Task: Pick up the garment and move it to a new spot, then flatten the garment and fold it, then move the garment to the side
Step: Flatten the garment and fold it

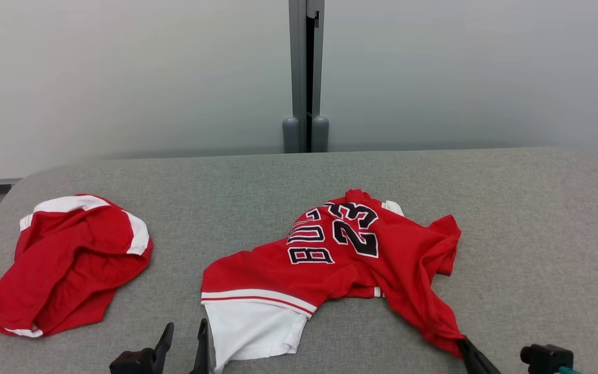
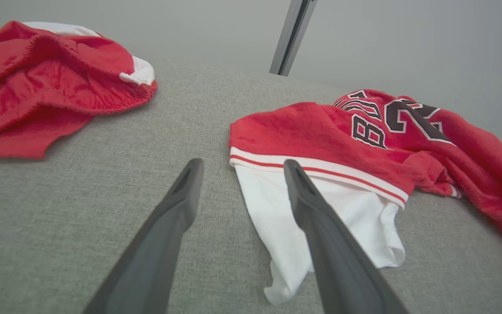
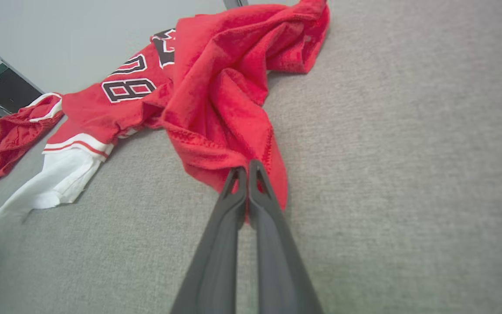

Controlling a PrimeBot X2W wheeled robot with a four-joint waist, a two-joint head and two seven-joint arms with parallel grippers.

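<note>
— The right gripper (image 3: 247, 168) is pinched shut on a red corner of the jersey (image 1: 340, 259). The left gripper (image 2: 242, 165) is wide open, empty, at its white hem (image 2: 320, 205). It's crumpled on the cushion (image 1: 538, 208).
— Thin bite. Pull hard and that corner could slip out.

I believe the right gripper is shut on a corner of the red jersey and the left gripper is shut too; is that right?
Not quite: the left gripper is open, as the left wrist view shows. The right gripper is indeed shut on a corner of the red jersey.
</note>
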